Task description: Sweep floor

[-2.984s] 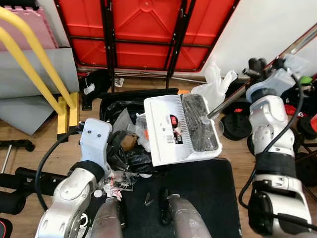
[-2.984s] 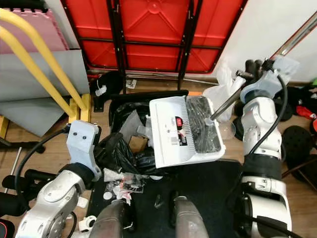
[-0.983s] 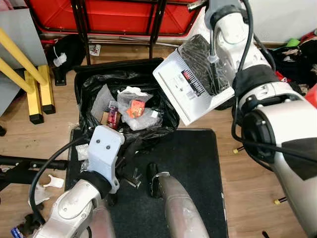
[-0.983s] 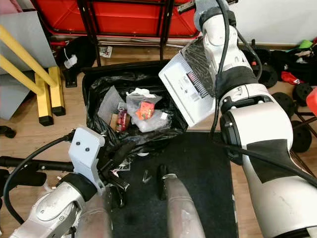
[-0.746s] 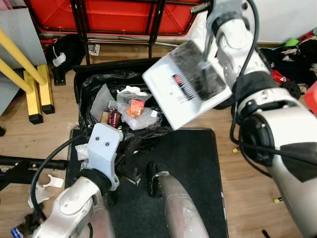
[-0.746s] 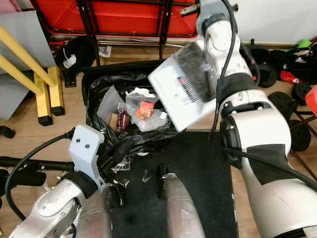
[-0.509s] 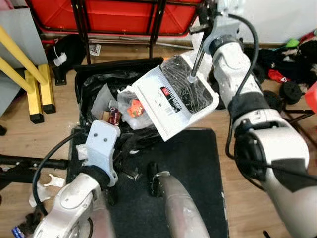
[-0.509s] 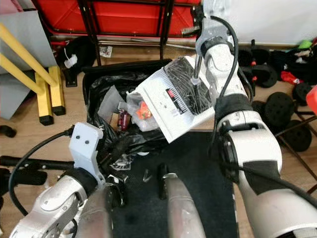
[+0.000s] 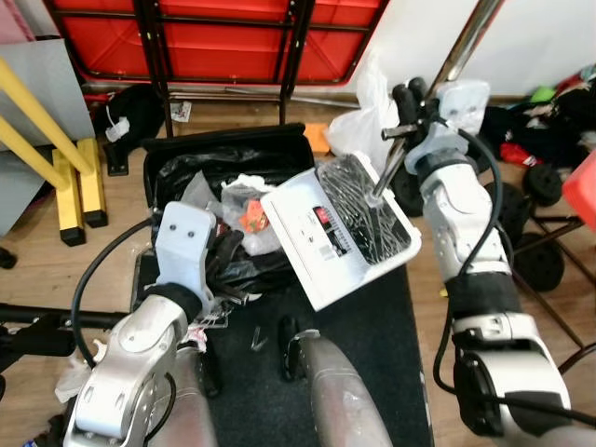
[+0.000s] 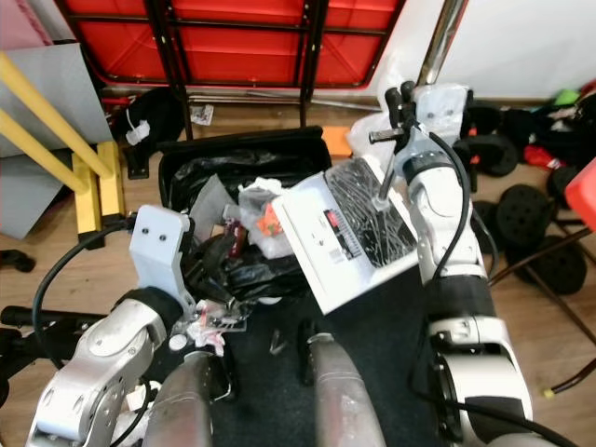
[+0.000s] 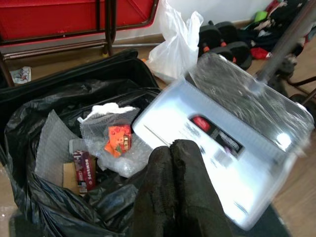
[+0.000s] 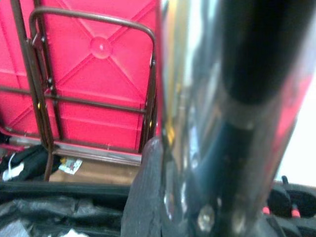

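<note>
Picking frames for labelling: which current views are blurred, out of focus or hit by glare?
Left wrist view: dustpan motion-blurred, with glare. Right wrist view: metal handle too close, out of focus. Eye views: fairly sharp, evenly lit, trash bag readable.

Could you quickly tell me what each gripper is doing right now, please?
Left gripper: shut, holding nothing, above the black bin bag.
Right gripper: shut on the white dustpan's metal handle.

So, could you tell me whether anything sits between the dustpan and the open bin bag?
Nothing visible does. The white dustpan, held by its pole in the right gripper, overlaps the right edge of the black bin bag.
</note>
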Controlling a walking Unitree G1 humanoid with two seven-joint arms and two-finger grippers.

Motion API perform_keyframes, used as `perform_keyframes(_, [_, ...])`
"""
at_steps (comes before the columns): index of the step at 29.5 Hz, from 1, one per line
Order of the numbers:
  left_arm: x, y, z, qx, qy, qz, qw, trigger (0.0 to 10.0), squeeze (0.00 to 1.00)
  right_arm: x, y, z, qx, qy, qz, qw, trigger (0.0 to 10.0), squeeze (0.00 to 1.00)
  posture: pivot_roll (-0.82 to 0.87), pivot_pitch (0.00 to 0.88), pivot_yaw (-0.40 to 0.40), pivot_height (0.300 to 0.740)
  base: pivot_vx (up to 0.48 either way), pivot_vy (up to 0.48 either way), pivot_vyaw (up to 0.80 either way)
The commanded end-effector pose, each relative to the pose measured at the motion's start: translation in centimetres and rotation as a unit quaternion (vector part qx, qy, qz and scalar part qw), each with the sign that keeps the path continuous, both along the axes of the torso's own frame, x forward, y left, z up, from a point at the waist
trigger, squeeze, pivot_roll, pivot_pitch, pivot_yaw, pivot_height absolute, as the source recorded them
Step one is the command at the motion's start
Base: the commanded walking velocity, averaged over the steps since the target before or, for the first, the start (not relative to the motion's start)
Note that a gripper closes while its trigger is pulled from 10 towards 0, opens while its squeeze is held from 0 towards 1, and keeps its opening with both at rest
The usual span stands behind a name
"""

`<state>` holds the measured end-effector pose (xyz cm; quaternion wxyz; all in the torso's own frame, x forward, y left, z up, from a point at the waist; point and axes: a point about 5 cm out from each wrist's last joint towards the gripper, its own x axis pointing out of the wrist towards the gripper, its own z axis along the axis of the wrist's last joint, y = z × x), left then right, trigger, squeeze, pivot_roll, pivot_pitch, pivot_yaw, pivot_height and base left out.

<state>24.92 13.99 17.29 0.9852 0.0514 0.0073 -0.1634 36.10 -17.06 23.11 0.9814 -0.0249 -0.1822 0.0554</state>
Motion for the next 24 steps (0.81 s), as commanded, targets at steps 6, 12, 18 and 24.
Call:
perform_keyframes(6, [1.0,-0.1,-0.6,-0.002,-0.002,0.011,1.0,10.0,0.0,-1.2,0.5,0.2,-0.009,-0.011,0.01,1.0,10.0,0.0,-0.16,0.217,-0.171,0.74,0.08,0.0,0.0])
perform_keyframes(12, [2.4,0.0,-1.2,0.01,-0.008,0.013,1.0,10.0,0.0,-2.9,-0.6,-1.4,-0.031,0.017,-0.002,0.999,10.0,0.0,-0.17,0.141,-0.161,0.74,0.16,0.0,0.0])
perform_keyframes(18, [3.6,0.2,-1.2,0.007,-0.02,0.044,0.999,10.0,0.0,-3.9,-0.8,-2.6,-0.035,0.041,-0.006,0.999,10.0,0.0,-0.16,0.086,-0.153,0.74,0.24,0.0,0.0])
perform_keyframes(24, [3.5,0.2,-1.7,0.018,-0.016,0.038,0.999,10.0,0.0,-4.4,-0.6,-3.3,-0.031,0.052,-0.005,0.998,10.0,0.0,-0.16,0.069,-0.149,0.74,0.16,0.0,0.0])
